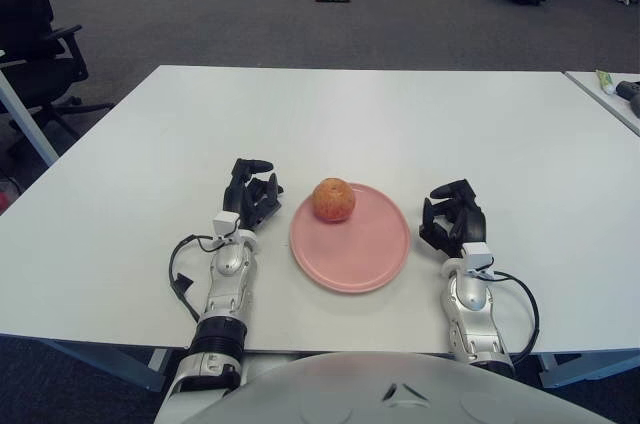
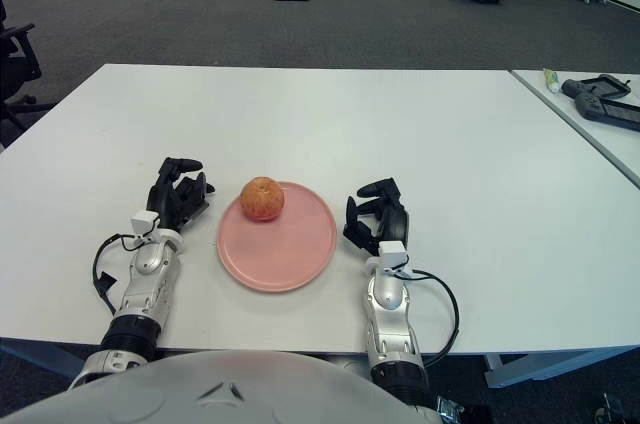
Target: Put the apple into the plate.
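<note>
Two hands are flanking the pink plate (image 1: 350, 249) in the left eye view. The apple (image 1: 334, 199) is sitting on the plate's far left part, touching nothing else. The left hand (image 1: 249, 195) is showing just beside the plate's left rim, fingers curled loosely and holding nothing. The right hand (image 1: 453, 218) is showing near the right rim, curled likewise and gripping nothing. White table (image 1: 400, 114) is stretching bare beyond them toward its far edge.

One more look, through the right eye view, is showing the plate (image 2: 276, 254) lying near the table's near edge, with a second table (image 2: 600, 134) standing right against it at the right.
</note>
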Robot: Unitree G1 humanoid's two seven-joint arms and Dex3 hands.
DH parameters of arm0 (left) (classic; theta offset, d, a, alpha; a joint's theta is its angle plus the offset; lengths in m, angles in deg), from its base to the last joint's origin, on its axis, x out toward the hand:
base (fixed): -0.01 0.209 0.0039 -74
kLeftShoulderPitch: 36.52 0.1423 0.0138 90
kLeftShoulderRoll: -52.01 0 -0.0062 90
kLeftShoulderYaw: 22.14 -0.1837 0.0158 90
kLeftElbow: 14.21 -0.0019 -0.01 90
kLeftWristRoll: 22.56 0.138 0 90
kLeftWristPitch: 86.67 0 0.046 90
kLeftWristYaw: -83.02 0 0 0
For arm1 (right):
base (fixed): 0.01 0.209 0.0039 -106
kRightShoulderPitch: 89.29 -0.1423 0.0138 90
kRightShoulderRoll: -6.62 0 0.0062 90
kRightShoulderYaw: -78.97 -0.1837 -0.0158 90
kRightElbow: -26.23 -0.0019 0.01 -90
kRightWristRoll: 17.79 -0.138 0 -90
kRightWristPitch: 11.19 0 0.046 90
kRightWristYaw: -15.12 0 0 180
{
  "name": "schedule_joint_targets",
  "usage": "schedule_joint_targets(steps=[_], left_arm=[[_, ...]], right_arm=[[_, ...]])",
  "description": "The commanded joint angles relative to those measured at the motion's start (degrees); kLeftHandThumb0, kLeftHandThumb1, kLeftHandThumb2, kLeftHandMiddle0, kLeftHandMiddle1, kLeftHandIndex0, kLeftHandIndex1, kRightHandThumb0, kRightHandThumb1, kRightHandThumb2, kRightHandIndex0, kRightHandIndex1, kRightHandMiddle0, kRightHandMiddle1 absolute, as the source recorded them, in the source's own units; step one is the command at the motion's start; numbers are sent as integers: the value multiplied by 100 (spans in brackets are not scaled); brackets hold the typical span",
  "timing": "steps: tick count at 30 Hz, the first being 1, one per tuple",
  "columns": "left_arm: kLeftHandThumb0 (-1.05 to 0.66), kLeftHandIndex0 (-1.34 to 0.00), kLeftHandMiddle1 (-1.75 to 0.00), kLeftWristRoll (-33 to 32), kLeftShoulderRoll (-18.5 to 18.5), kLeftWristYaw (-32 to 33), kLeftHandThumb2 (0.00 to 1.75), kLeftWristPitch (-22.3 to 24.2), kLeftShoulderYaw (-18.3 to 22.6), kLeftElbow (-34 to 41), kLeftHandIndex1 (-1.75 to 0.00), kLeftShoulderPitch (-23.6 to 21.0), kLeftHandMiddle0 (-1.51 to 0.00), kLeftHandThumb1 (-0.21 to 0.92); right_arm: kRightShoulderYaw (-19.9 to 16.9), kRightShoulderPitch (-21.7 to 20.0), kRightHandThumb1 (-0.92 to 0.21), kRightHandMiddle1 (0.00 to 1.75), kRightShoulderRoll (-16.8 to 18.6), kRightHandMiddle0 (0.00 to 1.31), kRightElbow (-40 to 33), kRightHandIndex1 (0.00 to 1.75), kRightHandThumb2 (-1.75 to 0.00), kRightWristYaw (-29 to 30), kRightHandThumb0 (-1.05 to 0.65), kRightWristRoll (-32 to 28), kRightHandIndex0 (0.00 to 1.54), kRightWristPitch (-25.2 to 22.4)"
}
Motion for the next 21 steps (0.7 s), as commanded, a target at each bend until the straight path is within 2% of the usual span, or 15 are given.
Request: schedule_joint_targets(steps=[1,21], left_arm=[[-38,-33,-174,-95,-86,-14,84,328,23,33,-175,372,-54,70],[-38,-33,-175,-85,-196,54,84,522,62,653,-175,703,-57,69]], right_arm=[[-46,83,-60,175,-50,40,133,175,-97,-50,-40,-58,97,-137],[-44,121,-62,175,-34,38,84,175,-95,-120,-40,-36,95,-178]])
